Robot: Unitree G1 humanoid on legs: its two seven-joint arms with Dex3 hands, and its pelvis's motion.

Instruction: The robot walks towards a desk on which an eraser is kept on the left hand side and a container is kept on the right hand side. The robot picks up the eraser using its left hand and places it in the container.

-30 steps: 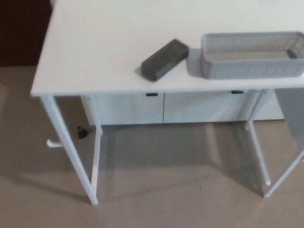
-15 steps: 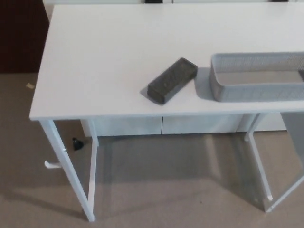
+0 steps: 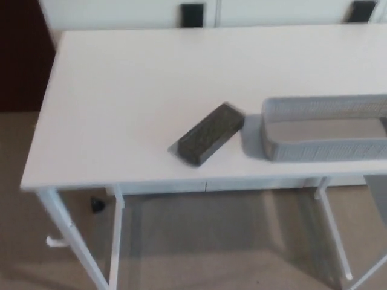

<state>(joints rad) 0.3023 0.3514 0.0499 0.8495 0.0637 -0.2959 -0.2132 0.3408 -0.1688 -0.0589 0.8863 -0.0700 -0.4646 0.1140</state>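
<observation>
Head view shows neither hand, so finger state is unknown; approach squarely until the dark grey rectangular eraser (image 3: 207, 133), beside the grey mesh container (image 3: 326, 136), is within left-hand reach.

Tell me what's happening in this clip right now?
Nothing is being handled yet. The head view looks down at a white desk, and neither robot hand is in view. A dark grey eraser lies flat and at an angle near the front edge, untouched. Just to its right, with a small gap between them, sits a grey mesh container, which looks empty in the part that shows. The pick-up has not begun.
</observation>
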